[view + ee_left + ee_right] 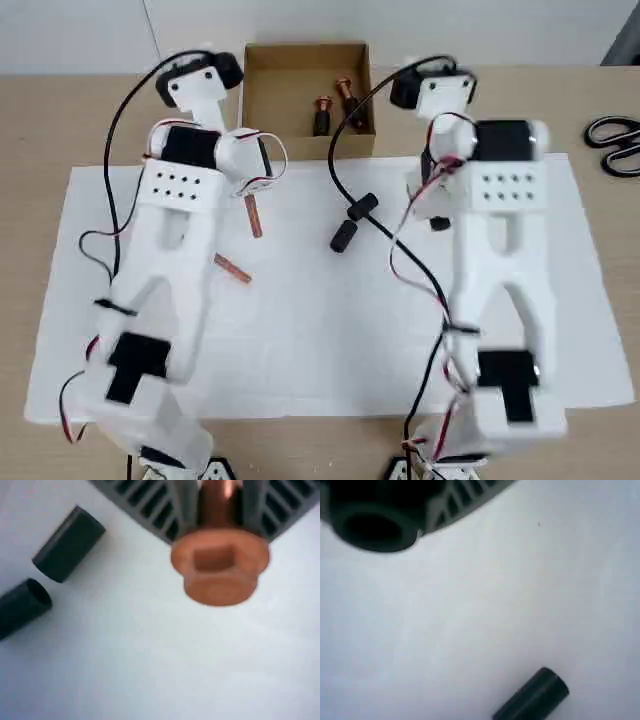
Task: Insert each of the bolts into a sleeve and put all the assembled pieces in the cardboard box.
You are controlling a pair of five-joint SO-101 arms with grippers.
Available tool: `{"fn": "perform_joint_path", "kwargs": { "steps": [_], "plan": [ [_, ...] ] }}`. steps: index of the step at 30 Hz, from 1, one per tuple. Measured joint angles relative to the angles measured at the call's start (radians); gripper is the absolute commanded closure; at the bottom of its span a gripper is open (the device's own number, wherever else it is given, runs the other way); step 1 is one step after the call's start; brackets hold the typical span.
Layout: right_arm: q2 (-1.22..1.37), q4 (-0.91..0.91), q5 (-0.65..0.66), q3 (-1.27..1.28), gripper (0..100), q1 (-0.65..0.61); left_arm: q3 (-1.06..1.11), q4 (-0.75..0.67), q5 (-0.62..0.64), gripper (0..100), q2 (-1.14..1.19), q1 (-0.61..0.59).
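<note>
My left gripper (249, 192) is shut on a copper bolt (254, 216) that hangs over the white paper; in the left wrist view the bolt's flanged head (220, 567) points at the camera, with the gripper (220, 507) behind it. A second bolt (232, 268) lies loose on the paper. Two black sleeves (362, 207) (343, 236) lie mid-paper, also seen as sleeves (69, 544) (22, 605) in the left wrist view. My right gripper (436, 210) is shut on a third black sleeve (372, 527), held just above the paper. The cardboard box (285, 100) holds two assembled pieces (323, 115) (348, 103).
The white paper sheet (320, 340) covers the wooden table between the arms. Scissors (615, 140) lie at the far right edge. Black cables (400, 250) trail across the paper near the loose sleeves. A loose sleeve (535, 695) lies near my right gripper.
</note>
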Motion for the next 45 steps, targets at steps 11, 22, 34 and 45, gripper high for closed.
{"fn": "perform_joint_path", "kwargs": {
  "steps": [11,22,34,45],
  "plan": [
    [-0.575,0.011,0.0,0.173,99.5,-0.002,0.0,0.109,-0.104,99,-0.258,0.021],
    [-1.097,-0.281,-0.003,0.775,99.5,-0.072,0.044,0.104,-0.104,99,-0.419,0.055],
    [-1.329,-0.832,-0.164,1.482,99.4,-0.247,0.152,0.02,-0.104,99,-0.422,0.06],
    [-1.537,-1.115,-0.331,1.788,99.5,-0.302,0.155,-0.138,-0.035,99,-0.457,0.152]
  ]
}}
